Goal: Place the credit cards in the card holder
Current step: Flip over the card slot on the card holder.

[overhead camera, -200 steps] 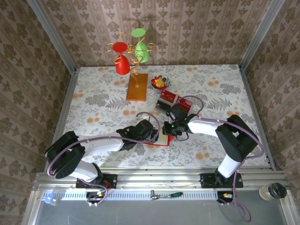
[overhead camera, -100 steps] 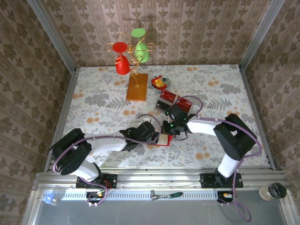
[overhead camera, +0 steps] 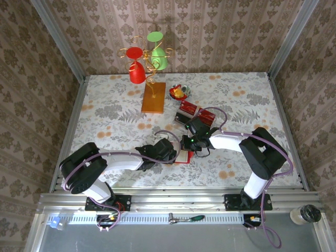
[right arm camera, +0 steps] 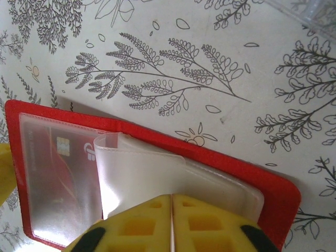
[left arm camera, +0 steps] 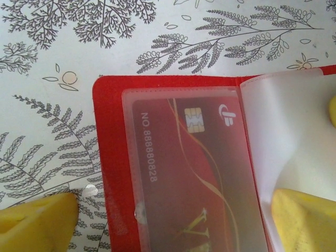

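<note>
Floral-print table point(overhead camera: 105, 121) carried the card holder point(right arm camera: 262, 178), lying open near centre between both arms. Its left page was straddled by the left gripper point(left arm camera: 170, 226), fingers spread; the right gripper point(right arm camera: 171, 220) was pressed together over the pale sleeves. One credit card point(left arm camera: 199, 168) sat sleeved, long axis parallel to the spine, chip end uppermost in the left wrist view. Recommended: pin the cover flat, lift one empty sleeve, and align the next card likewise.

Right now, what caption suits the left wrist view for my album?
Open card holder on a leaf-patterned table, one red credit card tucked in its clear sleeve, yellow fingertips spread either side.
</note>
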{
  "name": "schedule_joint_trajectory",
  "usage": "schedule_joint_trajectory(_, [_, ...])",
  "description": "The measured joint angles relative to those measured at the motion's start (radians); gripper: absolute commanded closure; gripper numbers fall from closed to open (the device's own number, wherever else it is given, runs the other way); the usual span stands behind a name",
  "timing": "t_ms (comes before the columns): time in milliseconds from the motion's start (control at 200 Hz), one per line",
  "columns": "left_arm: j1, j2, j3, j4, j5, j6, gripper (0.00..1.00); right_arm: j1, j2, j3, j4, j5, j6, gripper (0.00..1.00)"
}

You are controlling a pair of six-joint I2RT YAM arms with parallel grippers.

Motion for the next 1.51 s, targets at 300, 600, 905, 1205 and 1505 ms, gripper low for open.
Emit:
schedule_joint_trajectory(300, [-0.005,0.0,-0.011,0.014,-0.013,0.0,0.08,-0.003,-0.05,0.006,-0.019,0.012,0.014,0.52])
schedule_joint_trajectory(600, [-0.005,0.0,-0.019,0.029,-0.02,0.0,0.08,-0.005,-0.066,-0.003,-0.014,0.025,0.019,0.49])
schedule_joint_trajectory(905, [-0.005,-0.014,-0.026,0.031,-0.014,-0.001,0.06,-0.005,-0.052,-0.005,0.032,-0.049,0.032,0.49])
schedule_joint_trajectory(1205, [-0.004,-0.138,-0.037,-0.019,-0.013,0.0,0.04,0.018,-0.05,0.008,0.046,-0.106,0.062,0.46])
schedule_joint_trajectory(1505, [0.069,-0.393,-0.101,-0.111,-0.017,0.0,0.03,0.076,-0.029,0.09,0.07,-0.108,0.1,0.37])
